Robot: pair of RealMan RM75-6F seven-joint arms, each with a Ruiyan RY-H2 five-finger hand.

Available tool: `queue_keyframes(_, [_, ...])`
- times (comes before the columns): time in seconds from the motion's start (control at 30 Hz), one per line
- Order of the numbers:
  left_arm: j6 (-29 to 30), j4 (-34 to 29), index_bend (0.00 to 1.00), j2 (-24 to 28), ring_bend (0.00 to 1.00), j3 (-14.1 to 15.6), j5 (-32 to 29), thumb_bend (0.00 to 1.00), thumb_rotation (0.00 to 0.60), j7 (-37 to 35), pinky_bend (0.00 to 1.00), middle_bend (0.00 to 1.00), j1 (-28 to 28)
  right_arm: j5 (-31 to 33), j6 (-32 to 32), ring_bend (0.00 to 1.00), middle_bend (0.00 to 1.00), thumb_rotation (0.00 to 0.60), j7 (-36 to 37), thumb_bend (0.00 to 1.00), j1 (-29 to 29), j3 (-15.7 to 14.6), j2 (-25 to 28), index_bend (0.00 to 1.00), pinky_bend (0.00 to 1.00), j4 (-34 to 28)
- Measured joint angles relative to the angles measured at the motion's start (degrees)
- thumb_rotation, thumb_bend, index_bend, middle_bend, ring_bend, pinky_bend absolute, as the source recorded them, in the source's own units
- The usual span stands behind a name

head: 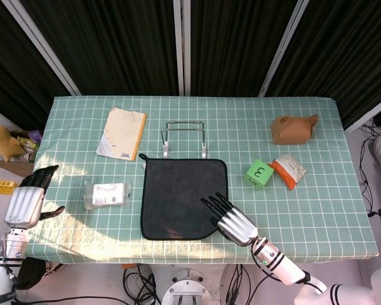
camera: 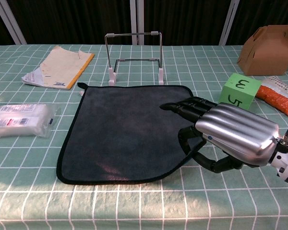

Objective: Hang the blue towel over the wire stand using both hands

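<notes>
The dark blue-grey towel [head: 178, 197] [camera: 120, 129] lies flat on the checked tablecloth, with its far edge just in front of the wire stand [head: 184, 136] [camera: 134, 52]. The stand is upright and bare. My right hand [head: 232, 219] [camera: 225, 132] hovers low over the towel's near right corner. Its fingers stretch out above the cloth and the thumb curls down by the towel's right edge, with nothing plainly held. My left hand [head: 28, 197] is at the table's left edge, well away from the towel, with its fingers extended and empty. It shows only in the head view.
A yellow booklet [head: 122, 132] [camera: 60, 67] lies left of the stand. A clear packet [head: 106, 194] [camera: 19, 120] sits left of the towel. To the right are a green cube [head: 259, 173] [camera: 240, 91], an orange-white pouch [head: 287, 170] [camera: 278, 98] and a brown box [head: 293, 128] [camera: 271, 48].
</notes>
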Motion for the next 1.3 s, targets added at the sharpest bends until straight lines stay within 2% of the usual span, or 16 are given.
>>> queue_keyframes(0.4, [0.4, -0.4, 0.11, -0.2, 0.14, 0.5, 1.6, 0.08, 0.579, -0.3, 0.25, 0.14, 0.0, -0.1, 0.9, 0.00, 0.02, 0.600, 0.3, 0.48, -0.2, 0.4, 0.2, 0.81, 0.00, -0.3])
queue_keyframes(0.67, [0.1, -2.0, 0.11, -0.5, 0.14, 1.6, 4.3, 0.09, 0.582, -1.2, 0.25, 0.14, -0.6, 0.9, 1.0, 0.00, 0.06, 0.600, 1.6, 0.48, 0.7, 2.8, -1.1, 0.93, 0.00, -0.3])
queue_keyframes(0.77, [-0.7, -2.6, 0.11, -0.4, 0.15, 2.2, 5.4, 0.08, 0.583, -3.9, 0.25, 0.15, -1.0, 2.9, -0.9, 0.00, 0.06, 0.600, 1.9, 0.48, 1.9, 4.9, -1.3, 0.93, 0.00, -1.4])
queue_keyframes(0.87, [-2.0, -2.9, 0.11, -0.6, 0.15, 2.9, 6.7, 0.08, 0.582, -7.0, 0.25, 0.16, -1.9, 5.9, -3.4, 0.00, 0.06, 0.600, 1.8, 0.49, 3.8, 8.2, -1.6, 0.94, 0.00, -3.0])
queue_keyframes(1.1, [-6.1, -2.7, 0.15, -2.9, 0.17, 3.4, 9.4, 0.09, 0.584, -10.3, 0.26, 0.17, -5.5, 13.2, -7.5, 0.00, 0.07, 0.600, -2.3, 0.50, 9.2, 17.4, -2.4, 0.97, 0.00, -6.1])
queue_keyframes(1.3, [-10.1, -2.5, 0.17, -5.8, 0.18, 3.3, 10.3, 0.09, 0.580, -11.7, 0.27, 0.18, -8.9, 19.7, -10.1, 0.00, 0.07, 0.600, -5.3, 0.50, 14.4, 23.9, -4.0, 0.99, 0.00, -6.3])
